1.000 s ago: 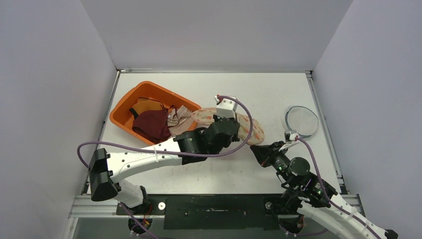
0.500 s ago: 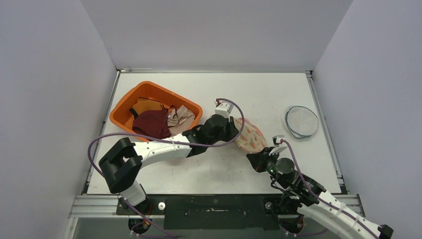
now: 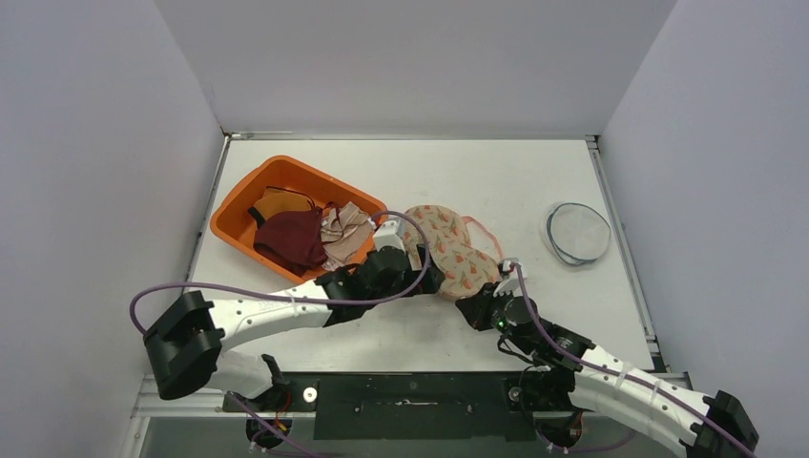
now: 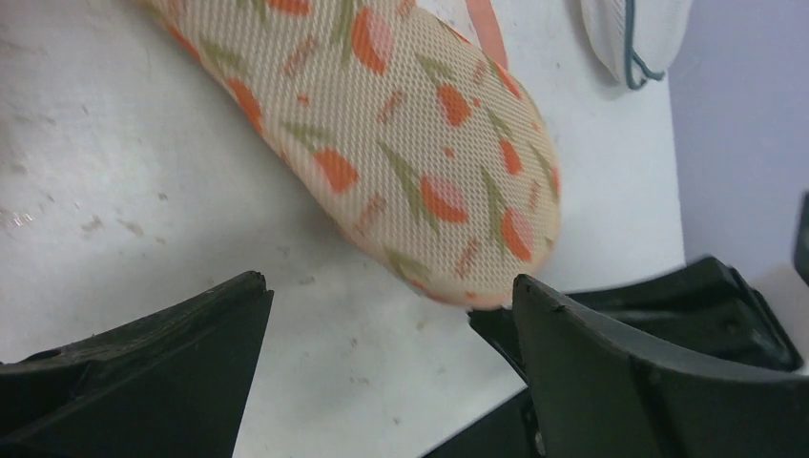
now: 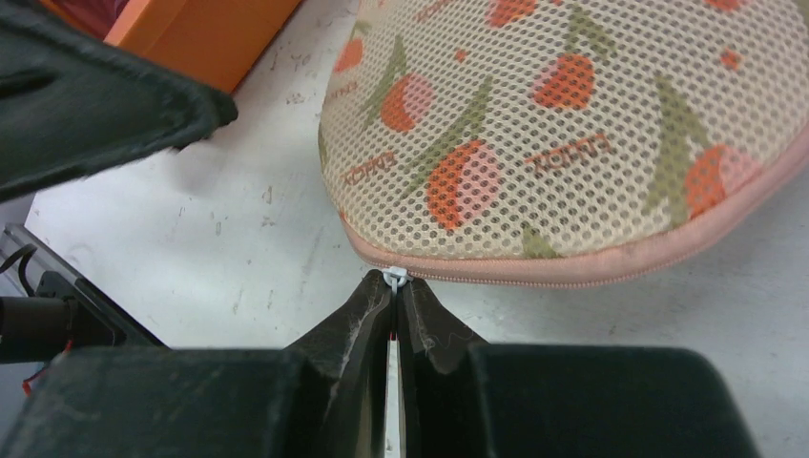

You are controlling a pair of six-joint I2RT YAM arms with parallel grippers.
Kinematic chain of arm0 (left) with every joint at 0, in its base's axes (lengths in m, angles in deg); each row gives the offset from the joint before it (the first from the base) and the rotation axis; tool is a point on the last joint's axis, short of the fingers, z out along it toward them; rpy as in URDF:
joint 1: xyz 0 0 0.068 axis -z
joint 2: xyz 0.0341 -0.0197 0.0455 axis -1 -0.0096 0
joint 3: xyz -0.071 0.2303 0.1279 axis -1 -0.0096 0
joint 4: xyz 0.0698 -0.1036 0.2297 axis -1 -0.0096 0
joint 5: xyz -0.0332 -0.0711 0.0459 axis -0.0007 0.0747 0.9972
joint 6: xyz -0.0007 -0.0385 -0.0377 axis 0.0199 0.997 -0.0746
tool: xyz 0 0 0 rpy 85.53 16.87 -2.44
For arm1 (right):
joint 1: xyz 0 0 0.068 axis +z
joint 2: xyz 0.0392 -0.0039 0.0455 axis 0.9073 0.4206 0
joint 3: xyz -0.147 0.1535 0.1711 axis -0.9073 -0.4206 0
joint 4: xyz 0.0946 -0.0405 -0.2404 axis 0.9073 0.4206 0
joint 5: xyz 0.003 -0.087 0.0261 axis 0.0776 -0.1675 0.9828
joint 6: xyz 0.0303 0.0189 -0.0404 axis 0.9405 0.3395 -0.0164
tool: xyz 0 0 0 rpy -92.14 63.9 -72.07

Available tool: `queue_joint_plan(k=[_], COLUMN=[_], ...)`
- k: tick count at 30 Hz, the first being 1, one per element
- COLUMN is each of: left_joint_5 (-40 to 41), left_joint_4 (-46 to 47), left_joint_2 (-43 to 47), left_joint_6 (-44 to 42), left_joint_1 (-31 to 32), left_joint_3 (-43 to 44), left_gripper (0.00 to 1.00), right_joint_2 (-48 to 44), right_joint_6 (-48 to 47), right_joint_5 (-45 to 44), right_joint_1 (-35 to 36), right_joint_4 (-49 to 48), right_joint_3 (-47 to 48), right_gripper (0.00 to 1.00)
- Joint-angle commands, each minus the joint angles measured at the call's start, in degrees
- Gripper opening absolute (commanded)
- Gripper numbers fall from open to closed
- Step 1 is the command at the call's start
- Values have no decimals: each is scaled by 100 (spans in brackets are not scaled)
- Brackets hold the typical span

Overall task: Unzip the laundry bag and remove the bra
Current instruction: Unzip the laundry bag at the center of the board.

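Observation:
The laundry bag (image 3: 446, 248), beige mesh with orange flowers and a pink zipper edge, hangs from my right gripper near the middle, its near end held up off the table. My left gripper (image 4: 389, 280) stands open just short of the bag's (image 4: 401, 124) near end, with only bare table between its fingers. At the bag's (image 5: 572, 124) near edge, my right gripper (image 5: 394, 284) is shut on the small white zipper pull (image 5: 394, 277). In the top view the right gripper (image 3: 470, 307) sits right of the left gripper (image 3: 426, 280). The visible zipper run is closed. The bra is hidden.
An orange tub (image 3: 238, 215) holding maroon, orange and beige garments stands at the left, close to the left arm. A round white mesh pouch (image 3: 577, 232) lies at the right. The left finger (image 5: 95, 105) looms close in the right wrist view.
My left gripper has opened and let go of the bag, which now hangs from the right gripper. The left arm has drawn back toward the left. The right gripper has shifted left, still closed.

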Motion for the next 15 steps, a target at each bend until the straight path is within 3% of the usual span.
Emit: queue_joint_plan(k=[1, 8, 15], left_joint_5=[-33, -266, -178], left_joint_4=[-69, 793, 1358], left_joint_2=[534, 579, 494], left_joint_6=[1118, 2416, 3012], left_joint_1=[298, 461, 406], left_joint_3=[-356, -1161, -1540], left_gripper=[98, 97, 91], right_joint_2=[360, 1133, 1804], right_joint_6=[22, 15, -176], right_joint_5=[35, -102, -274], right_joint_1=[166, 552, 1165], right_joint_4=[-979, -1664, -2194], right_joint_3=[-26, -27, 105], right_gripper=[5, 5, 5])
